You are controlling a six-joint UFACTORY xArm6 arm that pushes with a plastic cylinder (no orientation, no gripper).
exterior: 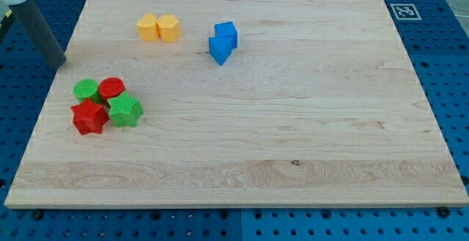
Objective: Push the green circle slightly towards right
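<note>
The green circle sits near the board's left edge, at the upper left of a tight cluster. The red circle touches it on its right. The red star lies just below it and the green star sits at the cluster's lower right. My rod comes in from the view's top left corner, and my tip rests near the board's left edge, up and to the left of the green circle, apart from it.
Two yellow blocks sit side by side near the board's top edge. Two blue blocks touch each other to their right. The wooden board lies on a blue perforated table, with a marker tag at the top right.
</note>
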